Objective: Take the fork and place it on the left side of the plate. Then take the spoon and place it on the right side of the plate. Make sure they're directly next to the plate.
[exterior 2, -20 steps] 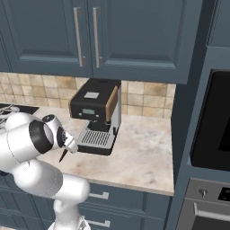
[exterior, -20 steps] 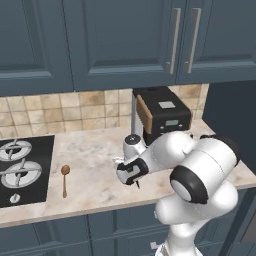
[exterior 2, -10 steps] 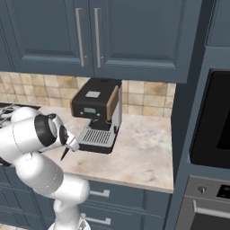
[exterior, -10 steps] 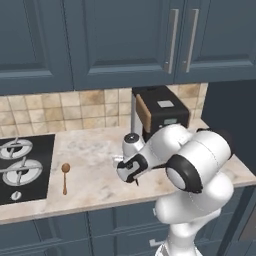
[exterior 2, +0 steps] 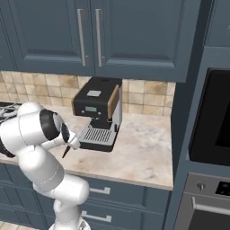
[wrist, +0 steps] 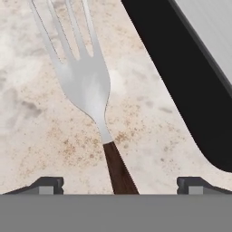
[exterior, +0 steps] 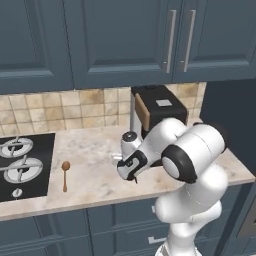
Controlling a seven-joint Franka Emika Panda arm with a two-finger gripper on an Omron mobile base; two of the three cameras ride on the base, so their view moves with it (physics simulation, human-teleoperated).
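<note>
The fork (wrist: 90, 86) lies flat on the marble counter, silver tines pointing away and its dark reddish-brown handle running back between my fingertips. My gripper (wrist: 120, 183) hangs low over the handle, open, with one tip on each side and not touching it. From the left base view the gripper (exterior: 133, 176) is down at the counter just left of the coffee machine, and the tip of the fork's handle peeks out below it. The wooden spoon (exterior: 65, 174) lies further left, near the stove. The gripper (exterior 2: 66, 152) also shows in the right base view. The plate is out of view.
A black coffee machine (exterior: 157, 107) (exterior 2: 99, 114) stands against the tiled wall just right of the hand; its dark base (wrist: 190, 90) runs close beside the fork. A black stove (exterior: 20, 165) with burners takes up the counter's left end. Cabinets hang overhead.
The arm's elbow and shoulder have swung a little to the left while the hand stays low over the fork. The jaws remain open; fork and spoon have not moved.
</note>
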